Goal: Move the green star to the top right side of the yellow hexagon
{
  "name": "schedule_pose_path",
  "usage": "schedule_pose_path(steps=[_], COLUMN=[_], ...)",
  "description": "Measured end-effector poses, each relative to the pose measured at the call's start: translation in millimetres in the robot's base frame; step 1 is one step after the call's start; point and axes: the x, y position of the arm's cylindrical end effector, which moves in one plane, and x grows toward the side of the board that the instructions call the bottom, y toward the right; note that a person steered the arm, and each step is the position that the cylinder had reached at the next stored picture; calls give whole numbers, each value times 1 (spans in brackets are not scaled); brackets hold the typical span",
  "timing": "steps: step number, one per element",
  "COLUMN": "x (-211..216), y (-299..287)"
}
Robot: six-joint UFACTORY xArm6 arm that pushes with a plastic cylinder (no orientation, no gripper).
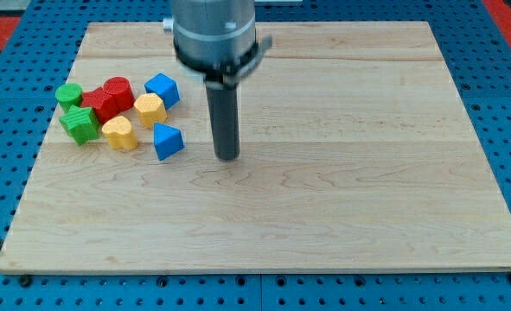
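The green star [80, 124] lies at the left of the wooden board, at the lower left of a cluster of blocks. The yellow hexagon [150, 109] sits at the right side of that cluster, with red blocks and a yellow heart between it and the star. My tip [227, 157] rests on the board to the right of the cluster, apart from every block. The nearest block to it is a blue triangle [168, 141], a short way to its left.
A green cylinder [68, 95] lies above the star. A red block [99, 104] and a red cylinder [118, 91] sit right of it. A yellow heart [119, 133] lies below them. A blue block [162, 88] touches the hexagon's upper right.
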Motion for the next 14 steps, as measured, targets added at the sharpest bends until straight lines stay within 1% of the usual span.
schedule_pose_path(steps=[1, 2, 3, 4, 5, 6, 8, 9, 10, 11, 12, 13, 14], x=[31, 24, -18, -35, -31, -15, -14, -9, -31, -58, -69, -71, -70], y=[-101, -194, -203, -200, -200, -200, -190, -194, -229, -242, -223, -177, -169])
